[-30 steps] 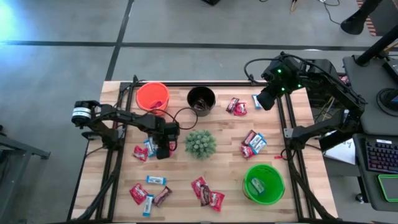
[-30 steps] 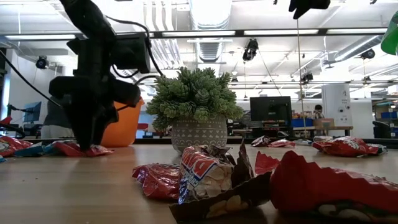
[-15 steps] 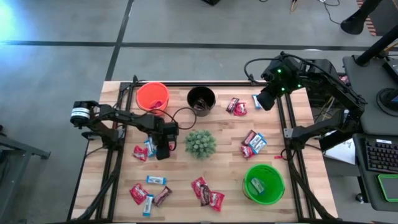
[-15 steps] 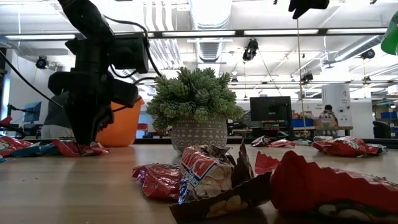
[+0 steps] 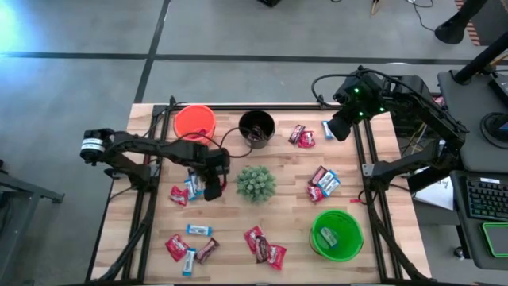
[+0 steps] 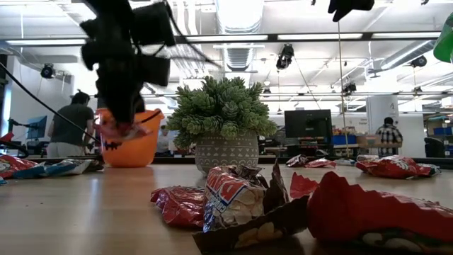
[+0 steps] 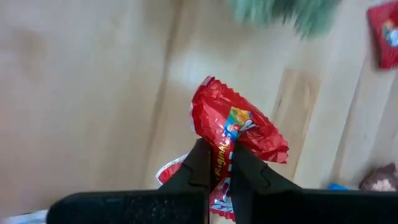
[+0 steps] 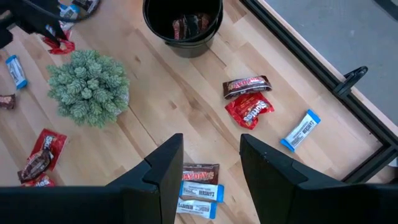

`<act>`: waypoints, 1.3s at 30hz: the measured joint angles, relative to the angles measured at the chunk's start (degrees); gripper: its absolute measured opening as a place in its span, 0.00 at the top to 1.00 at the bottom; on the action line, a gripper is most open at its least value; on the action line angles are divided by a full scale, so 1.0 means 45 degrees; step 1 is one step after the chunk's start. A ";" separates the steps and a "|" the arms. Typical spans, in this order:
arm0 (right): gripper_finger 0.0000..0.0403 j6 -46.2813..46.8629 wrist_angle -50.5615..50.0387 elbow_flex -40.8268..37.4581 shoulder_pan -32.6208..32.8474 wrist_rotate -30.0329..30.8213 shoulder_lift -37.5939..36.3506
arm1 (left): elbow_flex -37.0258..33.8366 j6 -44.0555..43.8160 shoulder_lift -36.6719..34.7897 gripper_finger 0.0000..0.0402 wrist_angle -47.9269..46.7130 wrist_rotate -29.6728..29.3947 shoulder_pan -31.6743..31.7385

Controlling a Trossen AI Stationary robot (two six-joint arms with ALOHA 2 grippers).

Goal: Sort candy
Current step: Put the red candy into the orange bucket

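Above the wooden surface [image 5: 278, 171] our left pincer [image 7: 216, 163] pinched a red candy [image 7: 236, 127] by its middle, which we judged light, soft and slippery.

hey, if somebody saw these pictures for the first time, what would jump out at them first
Probably the left gripper, shut on a red candy and raised above the table next to the green plant in the middle. Next come the bright orange bucket at the back left and the green bucket at the front right, with wrapped candies scattered around them.
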 joint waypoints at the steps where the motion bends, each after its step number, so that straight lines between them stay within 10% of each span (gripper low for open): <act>1: 0.63 0.0000 0.0000 0.0000 0.0003 0.0007 0.0000 | 0.0216 0.0071 -0.0080 1.00 -0.0160 -0.0269 0.0000; 23: 0.63 0.0928 0.1961 -0.0055 -0.0002 0.2018 0.0564 | 0.5449 0.3042 -0.1248 1.00 -0.5325 -0.1302 0.1832; 39: 0.63 0.0351 0.2667 -0.0063 -0.0195 0.2537 0.2484 | 0.6357 0.5734 -0.1459 1.00 -0.7105 -0.1970 0.5065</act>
